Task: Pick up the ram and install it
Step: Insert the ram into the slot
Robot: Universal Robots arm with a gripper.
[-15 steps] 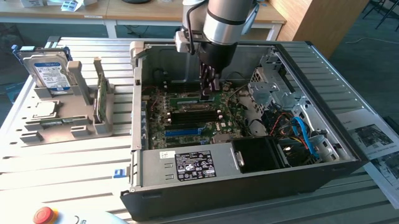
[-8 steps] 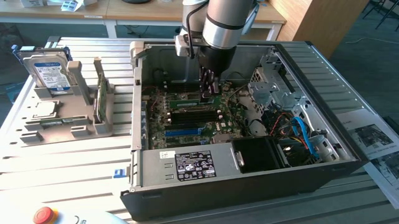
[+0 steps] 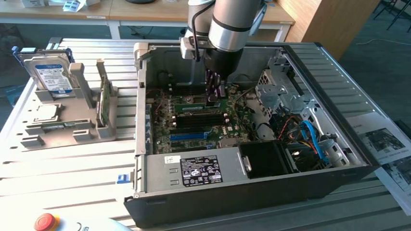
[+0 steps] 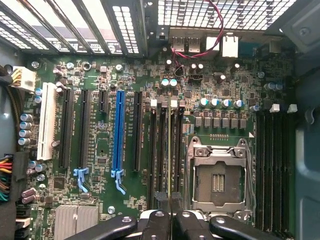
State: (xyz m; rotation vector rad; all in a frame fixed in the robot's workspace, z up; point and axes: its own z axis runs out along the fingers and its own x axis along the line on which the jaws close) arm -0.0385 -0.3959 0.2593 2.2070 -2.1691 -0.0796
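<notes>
Down inside the open computer case, over the motherboard. Jaws closed narrow on the ram, seen edge-on, upright among the black memory slots beside the empty processor socket; seated or just above, hard to tell. Hard drive standing in the grey holder on the desk.

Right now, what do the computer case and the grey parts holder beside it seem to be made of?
The computer case: likely sheet metal, dark painted outside, bare grey inside, judging by its thin, folded, perforated walls. The grey parts holder: probably matte plastic; its blocky shapes show no shine.
</notes>
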